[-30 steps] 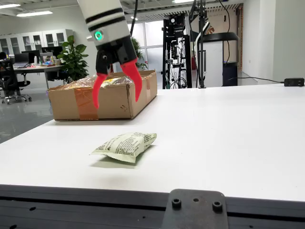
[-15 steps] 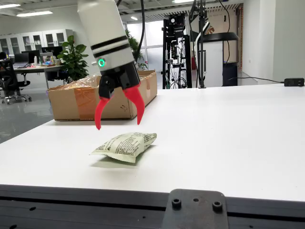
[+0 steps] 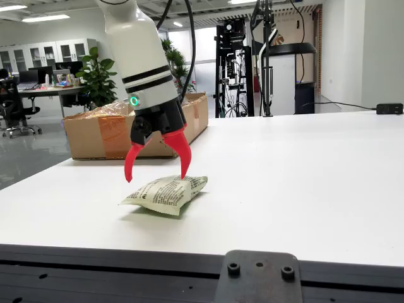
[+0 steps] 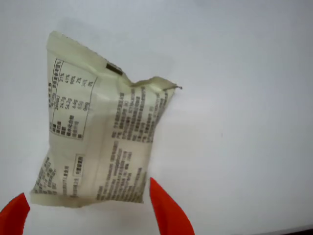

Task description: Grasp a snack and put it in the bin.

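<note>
Snack packet (image 3: 166, 193) on table (image 3: 303, 183), below tool (image 3: 158, 168); box (image 3: 101, 132) behind.

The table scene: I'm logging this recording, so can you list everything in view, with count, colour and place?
Snack packet: one, pale green with dark print, lying flat on the table near its front edge.
Table: one, white, fills the foreground.
Cardboard box: one, brown, open, on the table's far left corner in the view from the side.
Potted plants: two, green, behind the box.
Black adapter: one, far right table edge.
End effector: one, red fingers, open, straddling the packet's end.
</note>
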